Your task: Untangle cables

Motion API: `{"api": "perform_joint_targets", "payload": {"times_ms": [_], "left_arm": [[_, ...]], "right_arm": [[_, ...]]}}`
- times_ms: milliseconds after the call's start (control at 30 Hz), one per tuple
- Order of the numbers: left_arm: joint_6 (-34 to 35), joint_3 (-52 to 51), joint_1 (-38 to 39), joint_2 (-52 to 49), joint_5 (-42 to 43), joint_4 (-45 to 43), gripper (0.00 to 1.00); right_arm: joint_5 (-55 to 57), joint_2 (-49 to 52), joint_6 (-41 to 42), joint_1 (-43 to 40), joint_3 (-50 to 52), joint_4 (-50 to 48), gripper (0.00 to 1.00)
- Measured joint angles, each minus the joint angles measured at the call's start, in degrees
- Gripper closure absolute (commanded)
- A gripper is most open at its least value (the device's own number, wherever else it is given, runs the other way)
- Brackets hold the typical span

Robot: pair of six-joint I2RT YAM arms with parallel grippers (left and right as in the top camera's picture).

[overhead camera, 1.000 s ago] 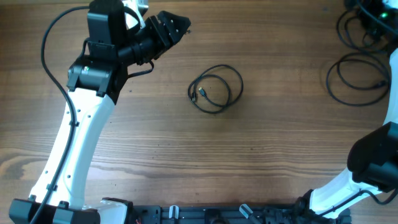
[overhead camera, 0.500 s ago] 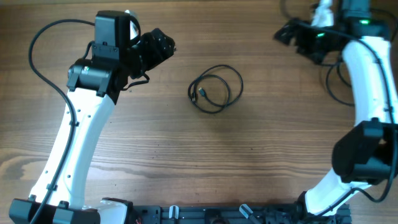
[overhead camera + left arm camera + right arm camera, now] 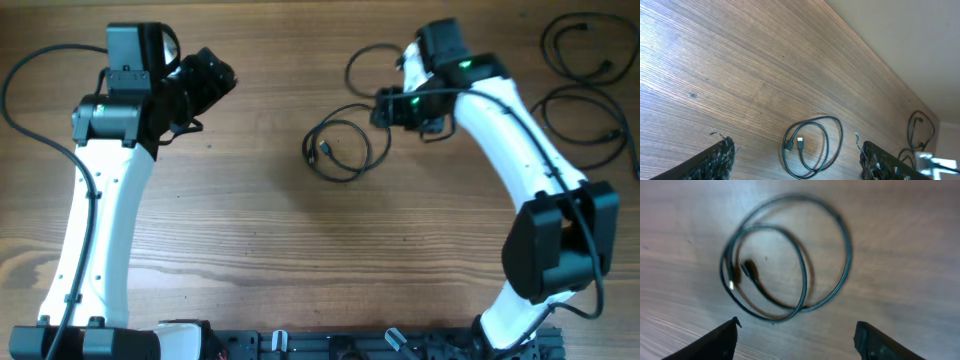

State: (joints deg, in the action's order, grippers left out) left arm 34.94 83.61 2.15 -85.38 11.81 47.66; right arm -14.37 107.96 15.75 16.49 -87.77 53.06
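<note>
One thin black cable (image 3: pixel 345 143) lies coiled in a double loop at the table's middle, both plugs inside the loop. It also shows in the left wrist view (image 3: pixel 812 145) and in the right wrist view (image 3: pixel 785 260). Two more cable loops lie at the far right (image 3: pixel 585 125) and the top right corner (image 3: pixel 585 45). My right gripper (image 3: pixel 383 108) hovers open just above the coil's right edge, its jaws (image 3: pixel 796 323) wide apart and empty. My left gripper (image 3: pixel 222 75) is open and empty, well to the left of the coil, which it faces (image 3: pixel 796 145).
The right arm's own thicker black wire (image 3: pixel 368 62) loops over the table behind the right gripper. The wooden table (image 3: pixel 250 230) ends at the far edge (image 3: pixel 880 60). A black rail (image 3: pixel 330 345) runs along the front.
My right arm has swung from the top right corner leftwards to the centre coil. My left arm has drawn back to the left. The cables have not moved.
</note>
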Motion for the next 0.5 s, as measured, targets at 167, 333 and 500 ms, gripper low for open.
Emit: {"api": "perform_joint_targets", "payload": {"times_ms": [167,333,500], "left_arm": [[-0.4,0.0,0.0,-0.3,0.0,0.0,0.17],[-0.4,0.0,0.0,-0.7,0.0,0.0,0.17],[-0.4,0.0,0.0,-1.0,0.0,0.0,0.16]], "right_arm": [[4.2,0.0,2.7,5.0,3.0,-1.6,0.29],[8.5,0.7,5.8,8.6,4.6,-2.7,0.35],[10.1,4.5,7.7,9.8,6.2,-3.3,0.35]]}}
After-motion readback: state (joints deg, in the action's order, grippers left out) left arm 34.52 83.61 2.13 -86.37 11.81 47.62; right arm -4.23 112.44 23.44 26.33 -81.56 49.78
